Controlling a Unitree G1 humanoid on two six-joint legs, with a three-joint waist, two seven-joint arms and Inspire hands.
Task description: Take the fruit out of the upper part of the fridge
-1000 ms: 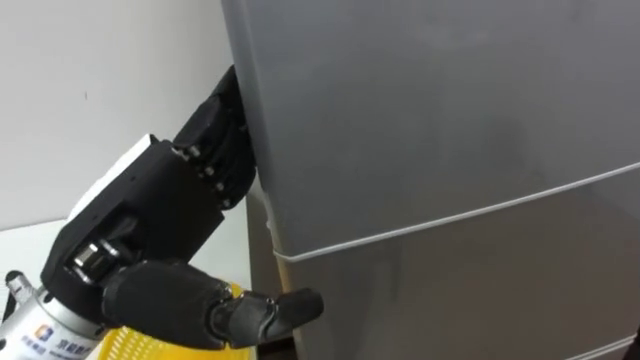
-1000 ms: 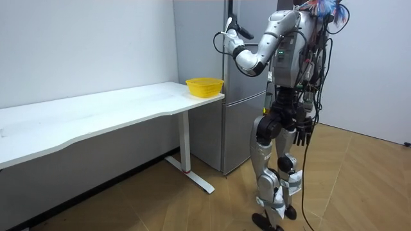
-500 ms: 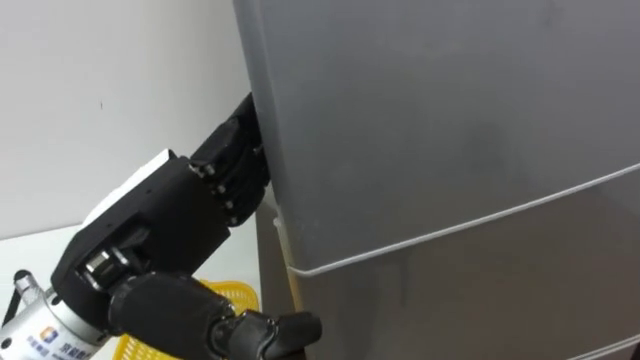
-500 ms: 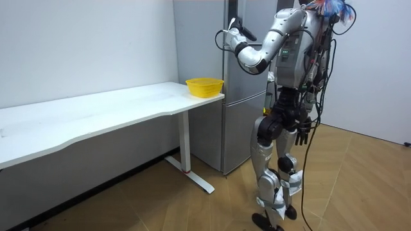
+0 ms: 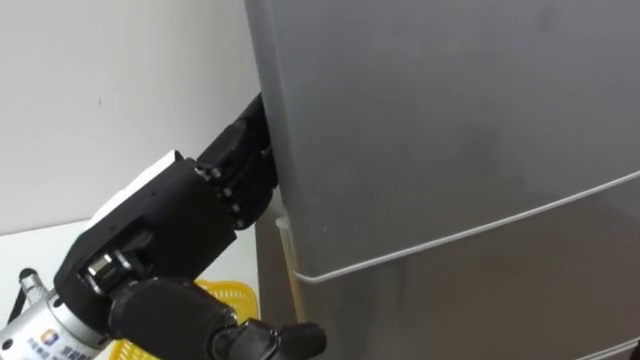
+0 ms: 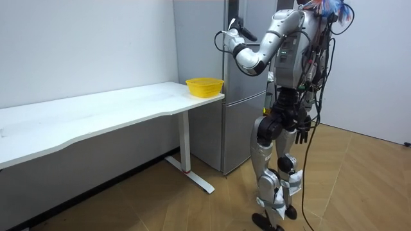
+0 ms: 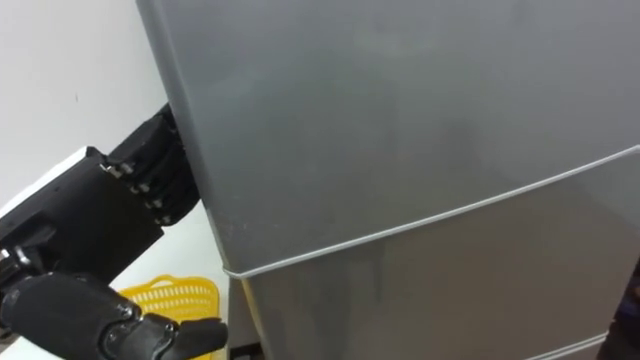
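1. Hands first: the left hand [image 5: 165, 235] is raised in the lower left of the eye views. It is black, with its back turned up, and reaches to the left edge of the upper door [image 5: 440, 120] of the fridge [image 6: 239, 122].
2. The front of that hand passes behind the door's edge and is hidden there, so I cannot tell whether it grasps the edge or merely lies against it.
3. The right hand [image 6: 302, 133] hangs low beside the hip, toward the room view's right. It is too small there to tell whether it is clenched or relaxed.
4. Under the left hand a yellow basket [image 5: 225, 292] shows part of its meshed rim. It stands on the end of a white table [image 6: 96, 115], just beside the fridge.
5. The upper door is plain grey. A pale seam [image 5: 470, 226] runs aslant across the eye views between it and the lower door [image 5: 480, 310].
6. At the left corner where the two doors meet there is a thin cream strip [image 5: 288, 255]. Whether the upper door is ajar or closed I cannot tell, and the fridge's inside is hidden behind it.
7. The robot stands upright on a wooden floor [image 6: 160, 212] close before the fridge, facing it, with its left arm bent and lifted high.
8. Farthest back, behind the hand and the table, is a white wall [image 5: 100, 100].
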